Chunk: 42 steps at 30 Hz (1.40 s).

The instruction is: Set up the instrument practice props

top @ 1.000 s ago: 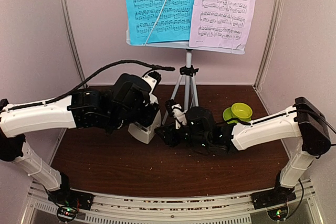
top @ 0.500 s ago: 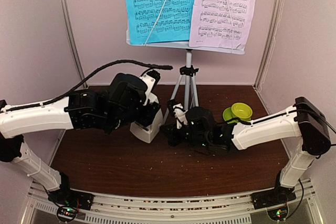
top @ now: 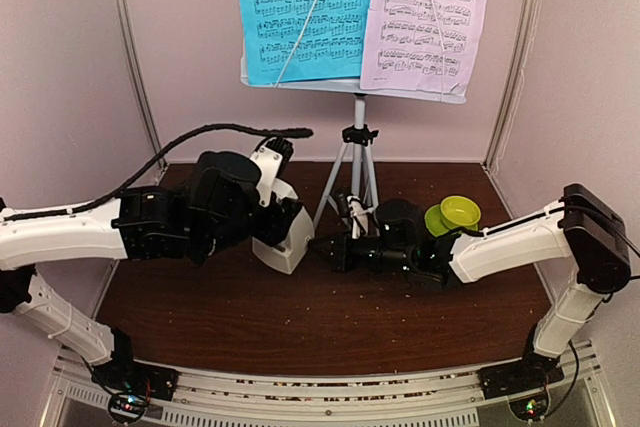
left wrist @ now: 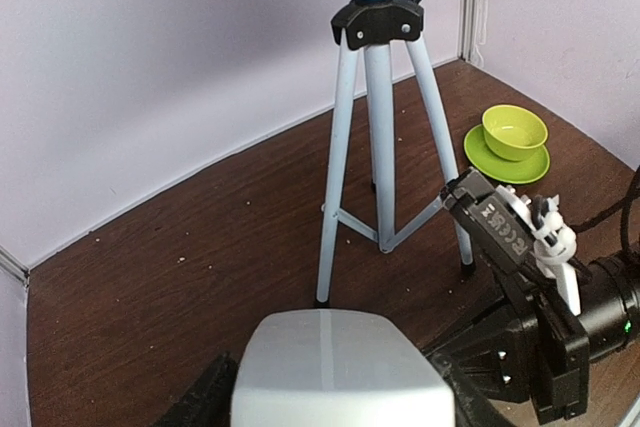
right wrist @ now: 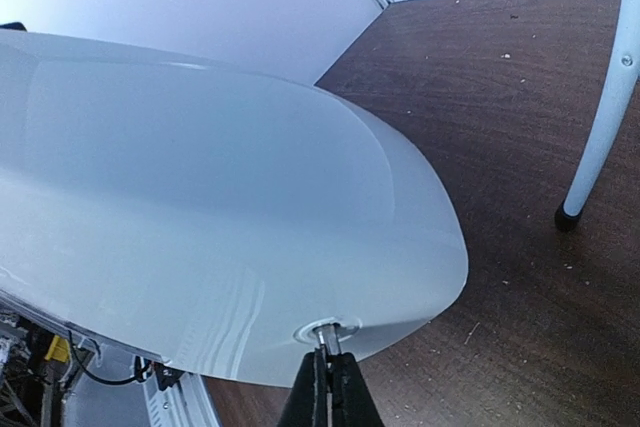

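Two papers, a cyan sheet (top: 300, 12) and a lilac sheet (top: 430, 12), were propped on the stand (top: 358, 135) at the worktop's (top: 300, 322) 12 o'clock. The metronome (top: 288, 247), tilted at the stand's 7 o'clock, was grasped by the left hand (left wrist: 340, 407); its knob (right wrist: 325, 332) was pinched by the clenched right hand (right wrist: 327, 372) from 3 o'clock.

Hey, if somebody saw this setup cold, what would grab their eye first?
The cyan sheet and lilac sheet, side by side on the music stand at the back. Below, mid-table, the left gripper holds the cream metronome while the right gripper pinches a thin metal pin on it. A lime-green cup and saucer sits beside the right arm.
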{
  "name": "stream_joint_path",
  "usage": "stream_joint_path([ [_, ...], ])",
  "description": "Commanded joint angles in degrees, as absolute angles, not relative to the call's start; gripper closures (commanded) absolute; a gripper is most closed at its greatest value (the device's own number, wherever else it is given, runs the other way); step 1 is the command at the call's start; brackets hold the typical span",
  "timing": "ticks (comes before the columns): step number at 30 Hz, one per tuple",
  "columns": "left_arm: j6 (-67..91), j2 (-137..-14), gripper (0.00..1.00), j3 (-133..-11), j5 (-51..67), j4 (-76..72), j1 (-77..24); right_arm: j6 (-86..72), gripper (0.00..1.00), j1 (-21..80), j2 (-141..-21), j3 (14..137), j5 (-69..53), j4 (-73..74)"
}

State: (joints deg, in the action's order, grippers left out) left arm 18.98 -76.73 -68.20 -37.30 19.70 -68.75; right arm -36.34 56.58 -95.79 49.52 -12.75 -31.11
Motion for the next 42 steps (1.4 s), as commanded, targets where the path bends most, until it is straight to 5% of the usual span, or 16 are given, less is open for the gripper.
stream_joint_path([
  [1,18.09,-74.24,0.93,-67.1,-36.93,11.36,-69.08,-43.14,1.0,54.6,-95.87,49.4,-19.55,-38.84],
  [16,16.55,-76.59,0.93,-66.1,-35.08,6.46,-69.08,-54.06,1.0,50.3,-96.33,44.94,-26.74,-49.38],
  [22,16.11,-79.29,0.92,-66.36,-33.53,5.02,-68.66,-47.53,0.99,50.1,-93.79,43.99,-24.59,-39.61],
  [25,15.72,-81.83,0.92,-66.85,-31.34,3.87,-68.02,-43.44,0.84,49.57,-93.19,44.1,-27.19,-32.21],
  [28,15.85,-84.02,0.92,-67.4,-29.84,2.19,-67.23,-41.92,0.54,49.23,-90.86,40.58,-32.12,-33.75],
  [34,15.04,-87.06,0.92,-67.42,-25.02,-1.2,-66.09,-35.46,0.19,49.05,-79.01,35.45,-22.33,-22.77],
  [42,7.33,-92.24,0.92,-70.08,-10.8,-3.35,-63.77,-25.5,0.04,48.43,-66.74,35.49,-8.06,-3.45],
])
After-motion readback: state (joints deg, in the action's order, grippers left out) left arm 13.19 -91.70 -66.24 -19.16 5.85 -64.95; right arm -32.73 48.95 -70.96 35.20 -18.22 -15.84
